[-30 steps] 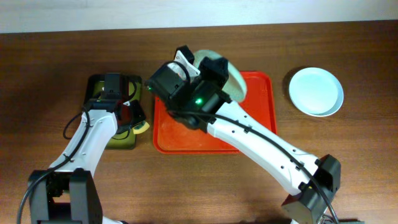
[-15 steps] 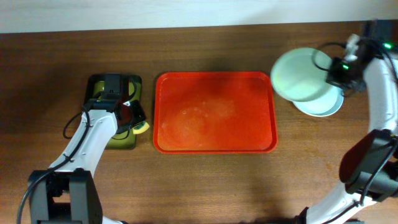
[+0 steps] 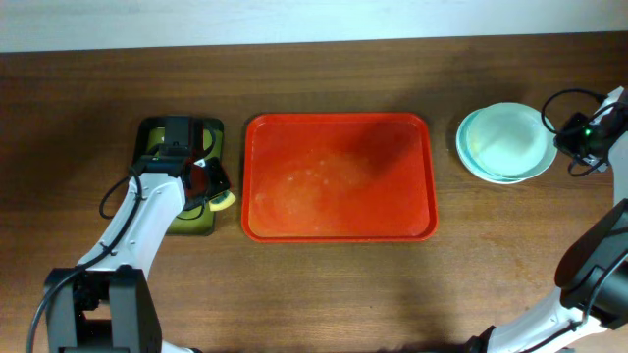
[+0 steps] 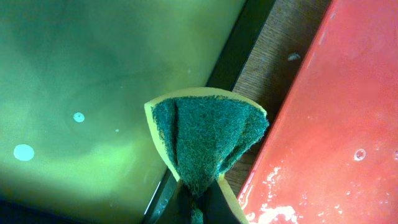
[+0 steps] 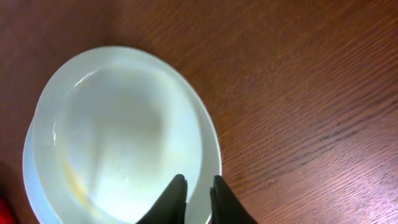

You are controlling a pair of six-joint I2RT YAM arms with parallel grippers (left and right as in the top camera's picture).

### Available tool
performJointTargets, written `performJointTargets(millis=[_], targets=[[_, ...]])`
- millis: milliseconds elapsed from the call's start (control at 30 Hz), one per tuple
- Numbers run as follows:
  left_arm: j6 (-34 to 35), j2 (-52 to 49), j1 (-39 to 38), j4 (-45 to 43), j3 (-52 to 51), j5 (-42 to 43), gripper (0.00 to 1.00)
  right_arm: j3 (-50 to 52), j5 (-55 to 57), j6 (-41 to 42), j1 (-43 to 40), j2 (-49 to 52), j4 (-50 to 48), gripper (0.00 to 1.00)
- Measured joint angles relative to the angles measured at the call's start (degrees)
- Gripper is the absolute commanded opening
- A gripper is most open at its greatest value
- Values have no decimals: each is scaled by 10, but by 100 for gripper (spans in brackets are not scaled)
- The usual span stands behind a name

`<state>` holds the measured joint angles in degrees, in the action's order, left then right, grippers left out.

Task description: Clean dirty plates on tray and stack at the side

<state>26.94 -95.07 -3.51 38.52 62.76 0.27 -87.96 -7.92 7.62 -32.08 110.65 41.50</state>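
Stacked plates (image 3: pixel 502 142) sit right of the tray (image 3: pixel 339 176)
Your right gripper (image 5: pixel 196 190) is at the rim of the top plate (image 5: pixel 124 130), jaws nearly together, though I cannot tell if it holds; your left gripper (image 4: pixel 198 208) clamps the sponge (image 4: pixel 205 134). The plates are likely stiff, slick and breakable: pinch the rim.

On the counter (image 3: pixel 324 284), the tray (image 3: pixel 339 176) sits in the middle. The plates (image 3: pixel 505 142) lie stacked to its right, apart from it. A smaller tray (image 4: pixel 93 74) lies just left of it, with a sponge (image 4: pixel 205 140) above the gap between them.

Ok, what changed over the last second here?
The right hand carried a mint plate off the red tray, rightward, and set it on the white plate beside the tray; whether it has let go is unclear. The left hand, clamped on the sponge, and the tray stayed put.
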Motion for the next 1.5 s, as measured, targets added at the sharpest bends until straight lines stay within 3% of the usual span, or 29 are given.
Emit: performJointTargets(millis=[133, 167, 200, 433, 600, 900, 1100, 1233, 1333, 1400, 1500], targets=[[0, 0, 0, 0, 0, 0, 0, 0, -2, 1, 28, 0, 25, 23], [0, 0, 0, 0, 0, 0, 0, 0, -2, 1, 39, 0, 33, 8], [0, 0, 0, 0, 0, 0, 0, 0, 1, -2, 48, 0, 35, 4], [0, 0, 0, 0, 0, 0, 0, 0, 145, 49, 14, 0, 11, 4], [0, 0, 0, 0, 0, 0, 0, 1, 174, 57, -25, 17, -41, 4], [0, 0, 0, 0, 0, 1, 0, 1, 102, 40, -10, 67, -52, 4], [0, 0, 0, 0, 0, 4, 0, 1, 3, -63, 22, 82, -39, 4], [0, 0, 0, 0, 0, 4, 0, 1, 5, -81, 34, 81, -18, 4], [0, 0, 0, 0, 0, 4, 0, -1, 14, -71, 34, 33, 5, 13], [0, 0, 0, 0, 0, 4, 0, -17, -55, -26, 42, -47, 14, 15], [0, 0, 0, 0, 0, 4, 0, -30, -238, 10, 120, -73, 30, 15]])
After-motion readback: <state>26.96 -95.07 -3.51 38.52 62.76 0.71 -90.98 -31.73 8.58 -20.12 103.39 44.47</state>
